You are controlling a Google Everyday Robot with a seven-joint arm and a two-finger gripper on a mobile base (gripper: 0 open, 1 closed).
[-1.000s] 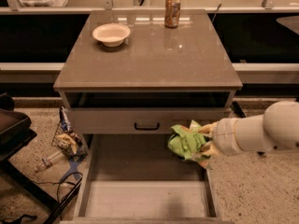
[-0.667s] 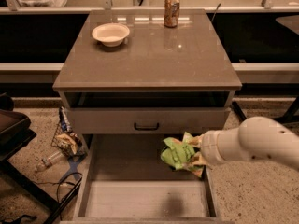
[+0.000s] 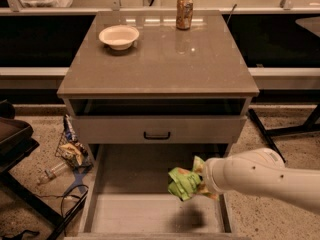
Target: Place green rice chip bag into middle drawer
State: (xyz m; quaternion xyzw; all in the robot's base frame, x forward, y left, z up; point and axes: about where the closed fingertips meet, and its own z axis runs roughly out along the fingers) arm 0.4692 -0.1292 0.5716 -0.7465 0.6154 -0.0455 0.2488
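Observation:
The green rice chip bag (image 3: pixel 184 182) is crumpled and bright green, held at the end of my white arm over the right part of the open middle drawer (image 3: pixel 125 211). My gripper (image 3: pixel 200 183) is shut on the bag, coming in from the right; the bag and wrist hide most of the fingers. The bag hangs above the drawer's pale floor and casts a shadow on it below. The drawer is pulled out wide under the drawer front with the small black handle (image 3: pixel 156 135).
An orange-brown drink can (image 3: pixel 184 12) and a white bowl (image 3: pixel 119 36) stand on the cabinet top (image 3: pixel 165 59). Snack bags lie in a wire basket on the floor at left (image 3: pixel 72 151), with a bottle beside it. Dark cables and a black stand are at lower left.
My arm has moved left and down, carrying the green bag from the drawer's right edge to over the drawer's inside.

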